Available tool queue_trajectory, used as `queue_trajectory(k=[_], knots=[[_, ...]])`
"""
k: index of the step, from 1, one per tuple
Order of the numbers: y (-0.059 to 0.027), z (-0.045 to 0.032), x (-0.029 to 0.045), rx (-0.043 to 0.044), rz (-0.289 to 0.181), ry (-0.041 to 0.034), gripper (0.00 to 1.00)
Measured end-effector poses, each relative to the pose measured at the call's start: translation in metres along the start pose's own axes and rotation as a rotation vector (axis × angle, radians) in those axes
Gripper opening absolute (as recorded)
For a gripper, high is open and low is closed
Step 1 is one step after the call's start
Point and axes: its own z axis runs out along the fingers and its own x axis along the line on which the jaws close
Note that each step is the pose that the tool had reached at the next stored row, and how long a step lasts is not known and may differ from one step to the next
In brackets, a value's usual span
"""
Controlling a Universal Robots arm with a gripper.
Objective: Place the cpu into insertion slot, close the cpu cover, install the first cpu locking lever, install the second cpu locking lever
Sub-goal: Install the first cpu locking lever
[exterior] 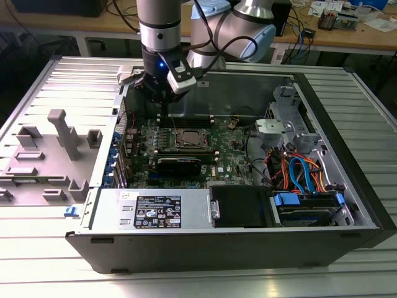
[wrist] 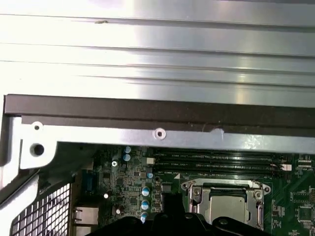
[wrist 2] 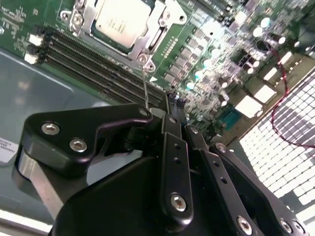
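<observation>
Ribbed metal table (wrist: 157, 49) across far field. Black case rim (wrist: 147, 110), silver flange (wrist: 123, 135) adjoining. Motherboard (wrist: 123, 182) mid-frame. Memory slots (wrist: 216, 160) between flange and cpu cover (wrist: 196, 196). Cover flat over cpu (wrist: 229, 209). Dark gripper (wrist: 171, 206) just beside cover.

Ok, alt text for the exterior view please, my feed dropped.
The gripper hangs low inside an open computer case, just above the motherboard and to the exterior view's left of the socket, where the cpu cover lies flat. The case rests on a ribbed metal table, with grey plastic fixtures at the exterior view's left.
</observation>
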Motion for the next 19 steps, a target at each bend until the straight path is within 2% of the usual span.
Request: queue_trajectory(k=[4, 11, 17, 19], knots=[[0.0013, 0.0002, -0.0024, -0.0001, 0.0, 0.0, 0.11], [0.0007, 0.0005, -0.0146, 0.0, 0.0, 0.0001, 0.11], [0.0007, 0.0005, -0.0153, 0.0001, 0.0, 0.0001, 0.11], [0.0006, 0.0013, -0.0176, 0.0, 0.0, 0.0, 0.11]])
